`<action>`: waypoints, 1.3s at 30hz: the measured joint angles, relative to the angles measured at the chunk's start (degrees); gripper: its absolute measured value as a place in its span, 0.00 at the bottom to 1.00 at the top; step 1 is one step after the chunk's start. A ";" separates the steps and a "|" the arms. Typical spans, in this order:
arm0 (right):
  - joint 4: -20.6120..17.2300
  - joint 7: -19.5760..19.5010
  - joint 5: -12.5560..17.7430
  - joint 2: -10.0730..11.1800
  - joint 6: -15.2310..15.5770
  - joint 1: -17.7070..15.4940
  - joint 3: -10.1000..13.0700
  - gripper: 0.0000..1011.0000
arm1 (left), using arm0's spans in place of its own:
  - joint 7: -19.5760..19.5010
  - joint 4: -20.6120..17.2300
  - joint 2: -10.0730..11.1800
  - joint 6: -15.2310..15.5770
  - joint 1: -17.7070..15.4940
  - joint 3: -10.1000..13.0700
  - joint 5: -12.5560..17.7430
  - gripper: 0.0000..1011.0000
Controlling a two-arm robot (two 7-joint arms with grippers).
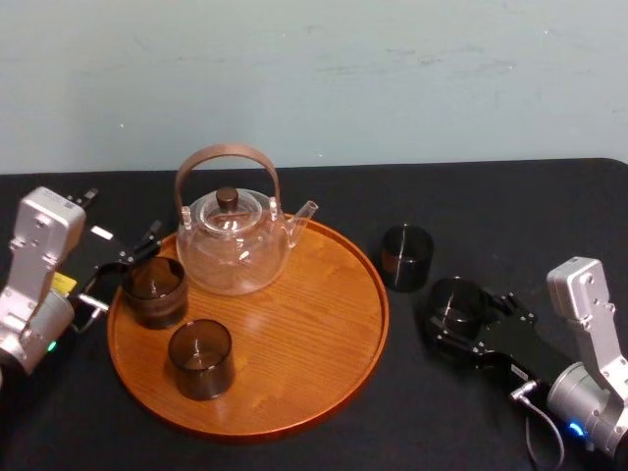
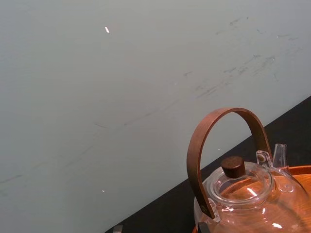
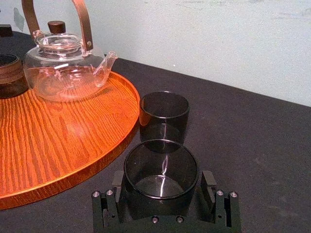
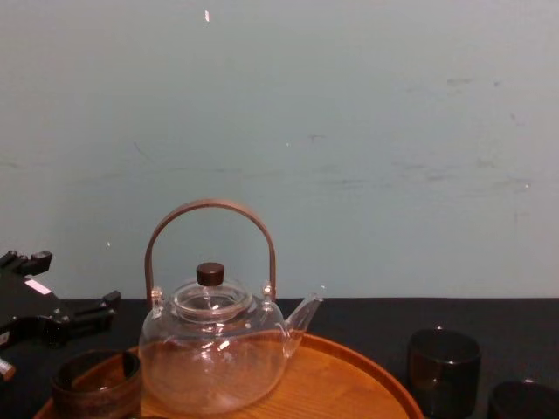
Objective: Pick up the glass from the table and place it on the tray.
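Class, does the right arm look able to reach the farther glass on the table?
Probably not yet: the right gripper is around the nearer glass, which stands directly between it and the farther glass. Left gripper sits by the tray.

Table [image 1: 491, 196], black cloth, bench check.
Round wooden tray [image 1: 314, 324] left of centre; one dark glass [image 1: 407, 257] just beside its right rim, second glass [image 1: 457, 304] nearer the robot.
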 joint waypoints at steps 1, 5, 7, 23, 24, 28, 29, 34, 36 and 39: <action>0.23 0.16 -0.05 -0.11 0.02 0.15 0.01 0.99 | 0.00 0.00 0.00 0.00 0.00 0.00 0.00 0.99; 1.74 1.24 -0.37 -0.87 0.12 1.45 0.03 0.99 | 0.00 0.00 0.00 0.00 0.00 0.00 0.00 0.99; 2.46 1.69 -0.54 -1.13 0.19 2.11 -0.07 0.99 | 0.00 0.00 0.00 0.00 0.00 0.00 0.00 0.99; 7.69 4.81 -0.60 -2.60 -0.66 6.51 -1.54 0.99 | 0.00 0.00 0.00 0.00 0.00 0.00 0.00 0.99; 7.85 4.93 -0.59 -2.64 -0.75 6.65 -1.62 0.99 | 0.00 0.00 0.00 0.00 0.00 0.00 0.00 0.99; 7.90 5.01 -0.58 -2.64 -0.80 6.67 -1.63 0.99 | 0.00 0.00 0.00 0.00 0.00 0.00 0.00 0.99; 7.87 5.00 -0.58 -2.64 -0.80 6.66 -1.63 0.99 | 0.00 0.00 0.00 0.00 0.00 0.00 0.00 0.99; 7.75 4.89 -0.56 -2.62 -0.76 6.55 -1.57 0.95 | 0.00 0.00 0.00 0.00 0.00 0.00 0.00 0.99; 7.71 4.86 -0.54 -2.61 -0.74 6.51 -1.55 0.93 | 0.00 0.00 0.00 0.00 0.00 0.00 0.00 0.99; 7.65 4.82 -0.53 -2.60 -0.71 6.47 -1.53 0.89 | 0.00 0.00 0.00 0.00 0.00 0.00 0.00 0.99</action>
